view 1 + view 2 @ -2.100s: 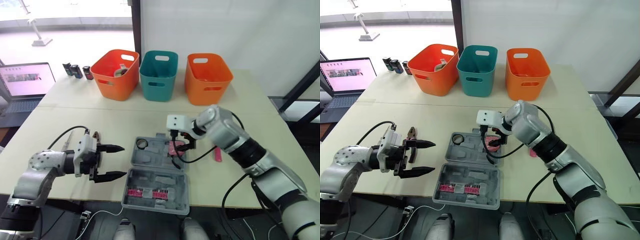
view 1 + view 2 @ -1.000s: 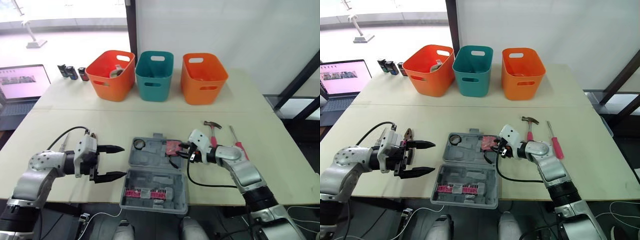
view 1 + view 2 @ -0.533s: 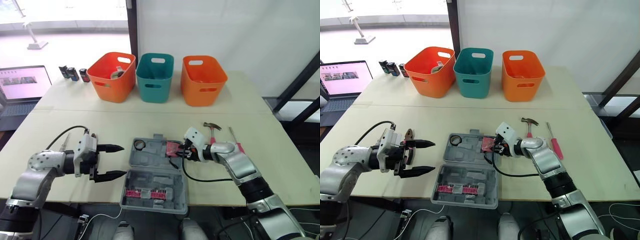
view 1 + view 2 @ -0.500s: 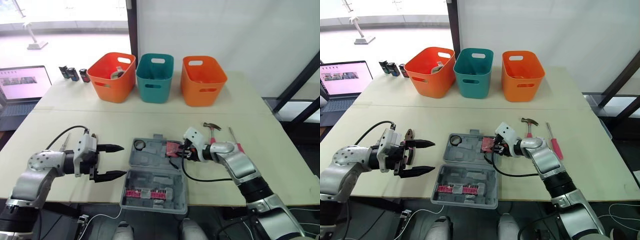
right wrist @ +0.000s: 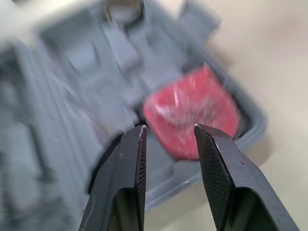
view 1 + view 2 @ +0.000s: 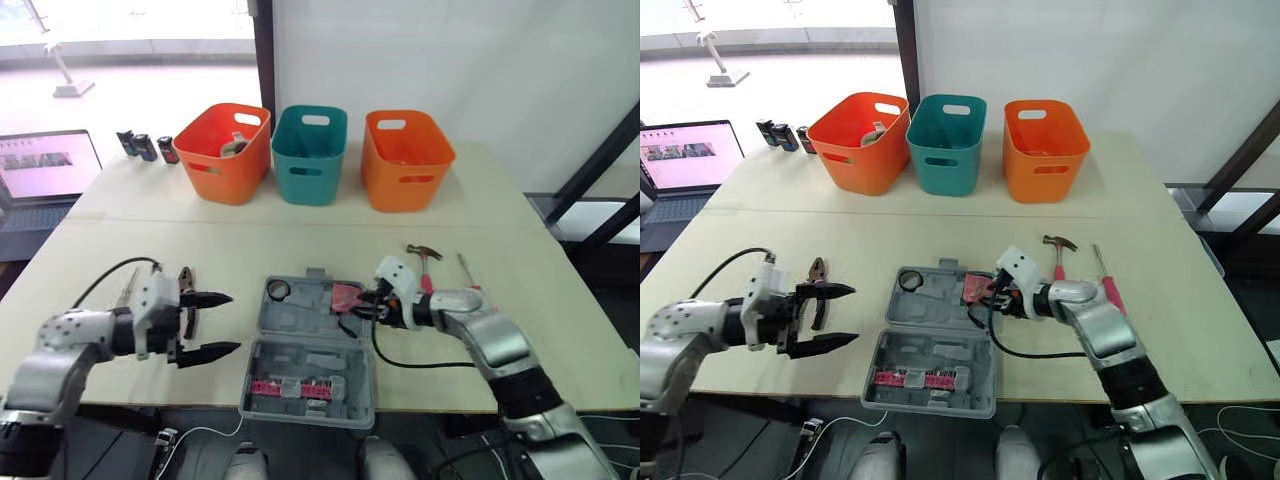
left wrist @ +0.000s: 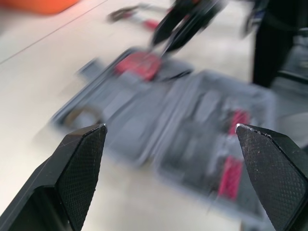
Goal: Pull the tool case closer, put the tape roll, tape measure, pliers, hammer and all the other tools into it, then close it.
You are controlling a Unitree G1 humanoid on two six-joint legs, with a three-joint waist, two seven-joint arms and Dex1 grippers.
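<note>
The grey tool case (image 6: 300, 355) lies open at the table's front middle, with red bits in its near half. A red tape measure (image 6: 347, 296) sits in its far right corner and a tape roll (image 6: 281, 290) in the far left. My right gripper (image 6: 361, 308) hovers just right of the tape measure (image 5: 192, 113), part shut. My left gripper (image 6: 235, 322) stands wide open left of the case. Pliers (image 6: 188, 281) lie on the table beside the left gripper. A hammer (image 6: 426, 258) and a red-handled screwdriver (image 6: 1100, 268) lie right of the case, beyond my right arm.
Three baskets stand at the back: orange (image 6: 225, 150), teal (image 6: 310, 150), orange (image 6: 408, 158). A laptop (image 6: 45, 170) and several small dark items (image 6: 145, 147) sit at the far left. A black cable (image 6: 420, 362) loops from my right wrist over the table.
My left gripper has drawn back a little to the left, still open. The right gripper stays beside the tape measure, which it set into the case earlier.
</note>
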